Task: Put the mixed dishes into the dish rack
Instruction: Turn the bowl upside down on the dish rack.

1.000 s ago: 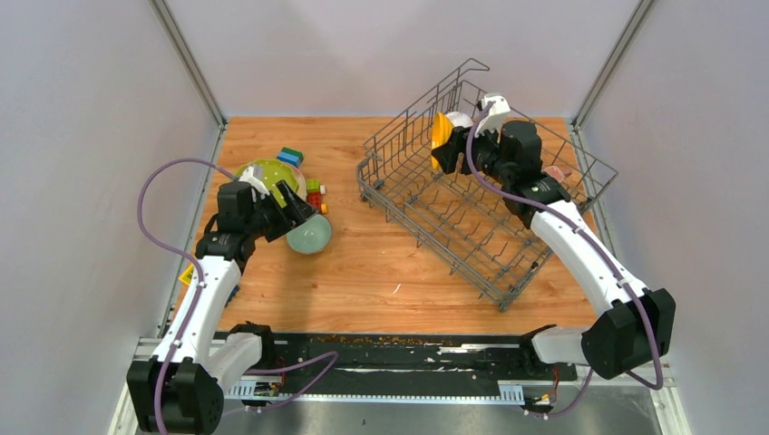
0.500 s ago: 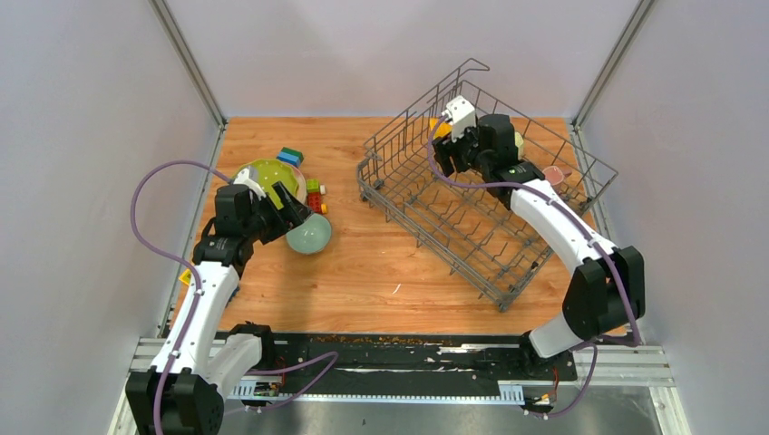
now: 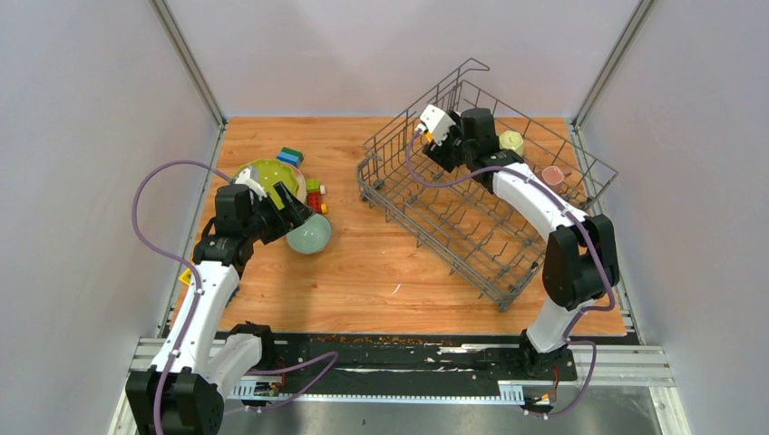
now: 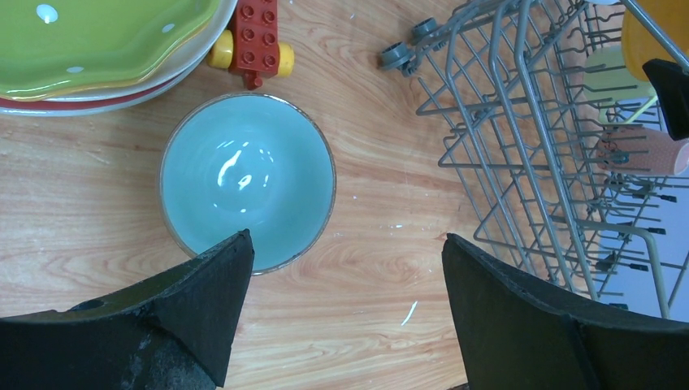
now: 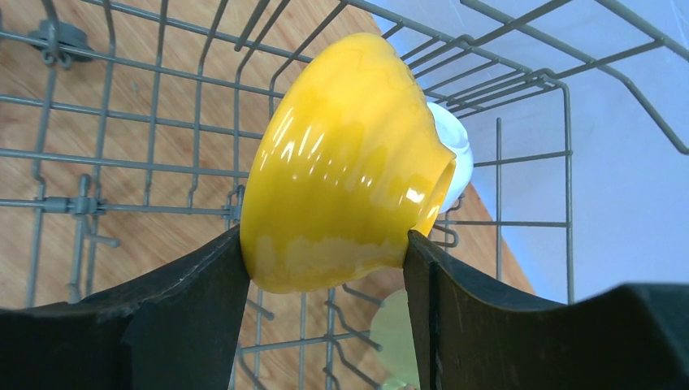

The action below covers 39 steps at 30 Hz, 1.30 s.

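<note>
The grey wire dish rack (image 3: 453, 222) sits at an angle on the right of the table. Inside its far left corner my right gripper (image 5: 325, 244) is shut on a yellow bowl (image 5: 341, 162), held on its side, with a white bowl (image 5: 451, 150) just behind it. A pale-green mug (image 3: 511, 140) and a pink mug (image 3: 552, 174) stand in the rack. My left gripper (image 4: 345, 252) hangs open over the table, its left finger above the near rim of a teal bowl (image 4: 248, 179). A lime-green dotted plate (image 4: 97, 36) tops a stack beside that bowl.
Red and yellow toy blocks (image 4: 256, 36) lie between the plate stack and the teal bowl, and more blocks (image 3: 290, 156) sit behind the stack. The rack's wheeled corner (image 4: 398, 55) is to the right of the bowl. White walls enclose the table.
My right arm has swung left along the rack's back wall, carrying the yellow bowl to the far left corner. The left gripper has barely moved.
</note>
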Motion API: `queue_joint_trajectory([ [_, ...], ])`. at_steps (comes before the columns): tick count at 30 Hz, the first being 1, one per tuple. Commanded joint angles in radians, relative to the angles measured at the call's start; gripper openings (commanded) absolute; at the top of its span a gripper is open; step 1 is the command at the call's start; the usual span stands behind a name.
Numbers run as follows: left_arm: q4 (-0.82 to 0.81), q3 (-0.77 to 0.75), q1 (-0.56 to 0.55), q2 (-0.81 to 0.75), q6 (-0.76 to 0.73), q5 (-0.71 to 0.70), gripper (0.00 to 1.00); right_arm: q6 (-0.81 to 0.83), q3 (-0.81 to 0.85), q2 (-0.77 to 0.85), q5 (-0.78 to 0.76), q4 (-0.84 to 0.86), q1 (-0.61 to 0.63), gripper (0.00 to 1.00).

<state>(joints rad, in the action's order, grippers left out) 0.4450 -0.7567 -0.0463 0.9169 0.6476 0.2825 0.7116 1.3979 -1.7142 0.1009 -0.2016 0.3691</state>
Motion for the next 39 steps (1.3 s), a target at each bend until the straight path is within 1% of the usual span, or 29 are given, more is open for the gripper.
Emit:
queue_joint_trajectory([
  [1,-0.024,-0.019,-0.002,-0.002,-0.015,0.017,0.93,0.132,0.096,-0.037,0.011,-0.002,-0.014,0.03],
  [7,-0.015,-0.020,0.001,-0.004,-0.026,0.025,0.93,0.208,0.134,-0.089,0.042,-0.031,-0.022,0.04],
  [9,-0.013,-0.022,0.004,-0.003,-0.030,0.030,0.93,0.244,0.158,-0.114,0.057,-0.068,-0.022,0.04],
  [13,-0.009,-0.025,0.007,-0.003,-0.036,0.031,0.93,0.264,0.238,-0.181,0.084,-0.146,-0.022,0.05],
  [19,-0.007,-0.029,0.011,0.001,-0.039,0.037,0.93,0.308,0.322,-0.256,0.079,-0.214,-0.022,0.11],
  [21,-0.006,-0.028,0.013,0.001,-0.042,0.036,0.93,0.318,0.338,-0.275,0.064,-0.242,-0.021,0.11],
  [23,-0.004,-0.025,0.015,-0.001,-0.043,0.035,0.93,0.324,0.338,-0.281,0.059,-0.253,-0.022,0.14],
  [26,-0.010,-0.020,0.017,0.002,-0.040,0.041,0.93,0.321,0.331,-0.281,0.069,-0.257,-0.021,0.25],
  [31,-0.017,-0.021,0.019,0.012,-0.039,0.048,0.93,0.315,0.344,-0.293,0.071,-0.269,-0.021,0.31],
  [33,-0.017,-0.021,0.019,0.013,-0.038,0.048,0.93,0.318,0.347,-0.296,0.066,-0.269,-0.022,0.39],
  [35,-0.018,-0.020,0.019,0.013,-0.037,0.049,0.93,0.322,0.349,-0.296,0.057,-0.271,-0.022,0.44],
  [37,-0.020,-0.018,0.019,0.015,-0.036,0.050,0.93,0.324,0.349,-0.297,0.054,-0.273,-0.022,0.47],
  [39,-0.021,-0.017,0.019,0.016,-0.035,0.049,0.93,0.324,0.348,-0.295,0.052,-0.273,-0.022,0.49],
])
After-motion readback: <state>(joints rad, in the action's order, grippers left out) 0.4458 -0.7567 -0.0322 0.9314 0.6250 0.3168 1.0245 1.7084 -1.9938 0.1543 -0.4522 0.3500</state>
